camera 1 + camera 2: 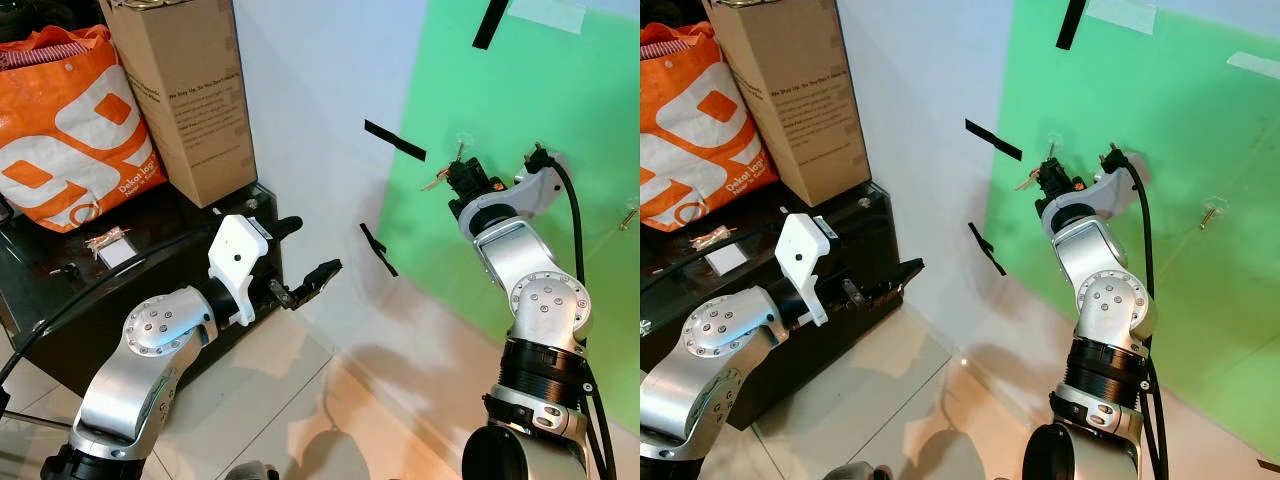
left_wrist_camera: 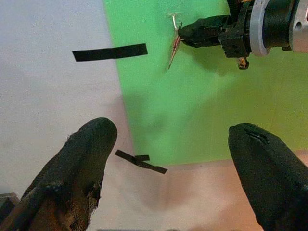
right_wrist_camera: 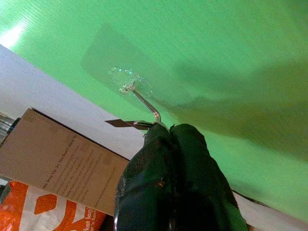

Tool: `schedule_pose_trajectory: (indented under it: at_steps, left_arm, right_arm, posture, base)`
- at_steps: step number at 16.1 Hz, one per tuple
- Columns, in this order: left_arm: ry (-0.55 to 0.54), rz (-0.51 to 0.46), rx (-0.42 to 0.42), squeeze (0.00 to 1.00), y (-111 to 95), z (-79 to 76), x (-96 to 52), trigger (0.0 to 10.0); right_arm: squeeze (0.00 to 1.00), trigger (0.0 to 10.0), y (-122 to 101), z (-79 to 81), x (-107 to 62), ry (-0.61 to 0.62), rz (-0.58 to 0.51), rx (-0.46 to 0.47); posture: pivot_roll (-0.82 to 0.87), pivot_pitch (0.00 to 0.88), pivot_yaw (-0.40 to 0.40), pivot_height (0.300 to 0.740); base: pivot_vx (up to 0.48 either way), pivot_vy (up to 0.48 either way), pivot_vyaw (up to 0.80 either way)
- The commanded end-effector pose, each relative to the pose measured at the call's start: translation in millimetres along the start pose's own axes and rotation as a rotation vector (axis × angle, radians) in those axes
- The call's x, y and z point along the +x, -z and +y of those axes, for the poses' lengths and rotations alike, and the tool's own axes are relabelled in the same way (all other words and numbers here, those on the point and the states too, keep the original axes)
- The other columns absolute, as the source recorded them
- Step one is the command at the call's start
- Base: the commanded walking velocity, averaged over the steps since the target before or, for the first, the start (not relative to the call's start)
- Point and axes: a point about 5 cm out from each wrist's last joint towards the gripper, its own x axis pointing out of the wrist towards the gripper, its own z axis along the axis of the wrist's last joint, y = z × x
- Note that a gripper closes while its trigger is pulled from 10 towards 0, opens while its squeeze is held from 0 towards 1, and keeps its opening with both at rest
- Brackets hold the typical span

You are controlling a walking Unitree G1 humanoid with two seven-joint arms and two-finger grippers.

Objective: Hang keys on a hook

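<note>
The right end effector (image 3: 163,132) was up against the green wall panel (image 1: 560,90), its fingers pinched together on the keys (image 2: 174,44), right at the clear hook (image 3: 139,98). The hook's wire lay just beyond the fingertips, towards the wall. The left end effector (image 1: 300,260) hovered spread, well left.

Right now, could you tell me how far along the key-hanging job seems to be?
Done: the right tool has brought the small metal keys up to the clear stick-on wall hook on the green panel. In hand: its fingers are shut on the keys, at the hook's bent tip. Left: seating the keys on the hook, letting go, and drawing back. The left tool is open near the black cabinet.
</note>
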Motion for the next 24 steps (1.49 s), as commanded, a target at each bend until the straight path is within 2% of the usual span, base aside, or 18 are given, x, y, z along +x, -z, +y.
schedule_pose_trajectory:
  at_steps: [1, 4, 7, 10, 11, 13, 15, 16, 18, 19, 20, 21, 22, 23, 24]
  left_arm:
    - [0.011, -0.024, 0.008, 0.00, -7, 0.0, 1.3, 10.0]
    - [0.012, -0.061, -0.010, 0.00, -13, 0.2, 2.5, 10.0]
    - [0.043, -0.126, -0.044, 0.00, -28, -1.6, 6.6, 10.0]
    - [0.041, -0.133, -0.043, 0.00, -31, -0.5, 7.5, 10.0]
    - [0.041, -0.133, -0.044, 0.00, -31, -0.2, 7.4, 10.0]
    - [0.040, -0.132, -0.046, 0.00, -31, 0.4, 7.4, 10.0]
    - [0.029, -0.125, -0.054, 0.00, -30, 1.7, 6.4, 10.0]
    - [0.022, -0.123, -0.059, 0.00, -29, 1.8, 6.0, 10.0]
    - [-0.005, -0.085, -0.071, 0.00, -18, -1.0, 3.5, 10.0]
    - [-0.024, -0.061, -0.072, 0.00, -13, -2.4, 2.3, 10.0]
    - [-0.032, -0.052, -0.074, 0.00, -11, -2.9, 1.9, 10.0]
    - [-0.099, -0.019, -0.071, 0.00, -2, -2.7, -0.4, 10.0]
    - [-0.213, 0.071, -0.039, 0.00, 13, 0.1, -4.7, 10.0]
    - [-0.284, 0.096, -0.005, 0.00, 21, 1.1, -8.7, 10.0]
    - [-0.345, 0.114, 0.009, 0.00, 26, 0.3, -13.2, 10.0]
  right_arm:
    - [0.00, 10.0, 8, -10.2, -0.9, 0.054, 0.039, -0.009]
    - [0.00, 10.0, 8, -10.4, -0.7, 0.056, 0.039, -0.022]
    - [0.00, 10.0, 8, -10.5, -0.4, 0.057, 0.038, -0.030]
    - [0.02, 10.0, 8, -9.9, -0.6, 0.048, 0.028, -0.038]
    - [1.00, 10.0, 7, -9.7, -1.1, 0.047, 0.025, -0.046]
    - [1.00, 10.0, 7, -10.0, -1.4, 0.048, 0.023, -0.050]
    - [1.00, 10.0, 8, -13.0, -4.8, 0.044, 0.025, -0.112]
    - [1.00, 10.0, 9, -13.1, -7.5, 0.018, 0.036, -0.096]
    - [1.00, 10.0, 16, -13.4, -19.6, -0.077, 0.091, -0.183]
    - [1.00, 10.0, 21, -16.6, -24.8, -0.096, 0.132, -0.269]
    - [1.00, 10.0, 22, -17.8, -26.9, -0.103, 0.146, -0.303]
    - [1.00, 10.0, 27, -22.1, -37.3, -0.158, 0.160, -0.418]
    - [1.00, 10.0, 32, -31.7, -48.0, -0.172, 0.168, -0.535]
    - [1.00, 10.0, 31, -37.5, -52.3, -0.158, 0.101, -0.658]
    - [1.00, 10.0, 34, -39.3, -56.9, -0.175, 0.079, -0.779]
  posture:
    - [0.00, 0.000, 0.009, 0.740]
    - [0.00, 0.000, 0.007, 0.740]
    - [0.00, 0.000, 0.007, 0.740]
    - [0.00, 0.000, 0.010, 0.740]
    - [0.00, 0.000, 0.011, 0.740]
    - [0.00, 0.000, 0.012, 0.740]
    - [-0.01, 0.000, 0.011, 0.740]
    - [-0.01, 0.000, 0.010, 0.740]
    - [-0.02, 0.000, 0.006, 0.740]
    - [-0.02, 0.000, 0.004, 0.740]
    - [-0.02, 0.000, 0.003, 0.740]
    - [-0.02, 0.000, -0.002, 0.740]
    - [-0.02, 0.000, -0.001, 0.740]
    - [-0.02, 0.000, -0.001, 0.740]
    - [-0.02, 0.000, -0.001, 0.740]
  base:
    - [0.000, 0.000, 0.00]
    - [0.000, 0.000, 0.00]
    - [0.000, 0.000, 0.00]
    - [0.000, 0.000, 0.00]
    - [0.000, 0.000, 0.00]
    - [0.000, 0.000, 0.00]
    - [0.000, 0.000, 0.00]
    - [0.000, 0.000, 0.00]
    - [0.000, 0.000, 0.00]
    - [0.000, 0.000, 0.00]
    - [0.000, 0.000, 0.00]
    - [0.000, 0.000, 0.00]
    - [0.000, 0.000, 0.00]
    - [0.000, 0.000, 0.80]
    - [0.000, 0.000, 0.77]
